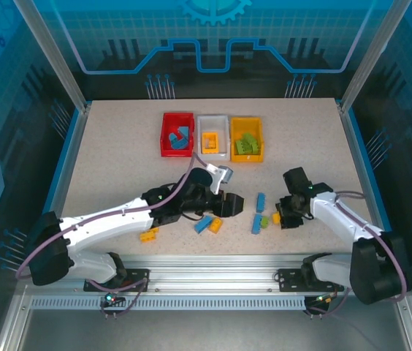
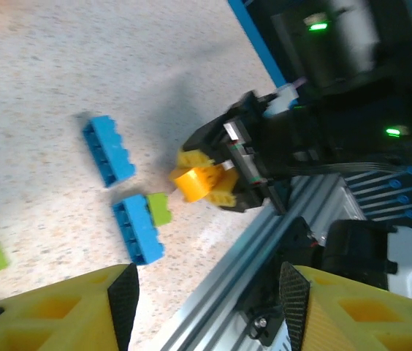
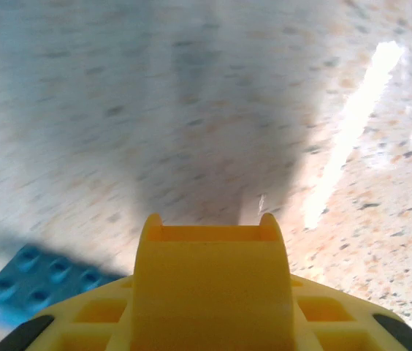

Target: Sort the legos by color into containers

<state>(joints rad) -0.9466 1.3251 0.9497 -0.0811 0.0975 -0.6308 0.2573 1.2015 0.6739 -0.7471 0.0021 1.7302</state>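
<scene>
Speckled beige table (image 1: 118, 161) inside a blue-lit enclosure. The loose legos sit low in the frame, from left of centre to right of centre: a blue brick (image 1: 261, 201), another blue one (image 1: 256, 224) touching a green brick (image 1: 264, 221), and a blue-and-orange pair (image 1: 210, 224) further left. The red bin (image 1: 165, 139), white bin (image 1: 213, 119) and yellow-orange bin (image 1: 246, 122) line up upper centre, holding blue, orange and green bricks.

The right gripper (image 1: 288, 213), coming from lower right, is pinching an orange lego (image 2: 197, 183). The left gripper (image 1: 229, 204) stretches in from lower left, fingers apart, nothing between them.
</scene>
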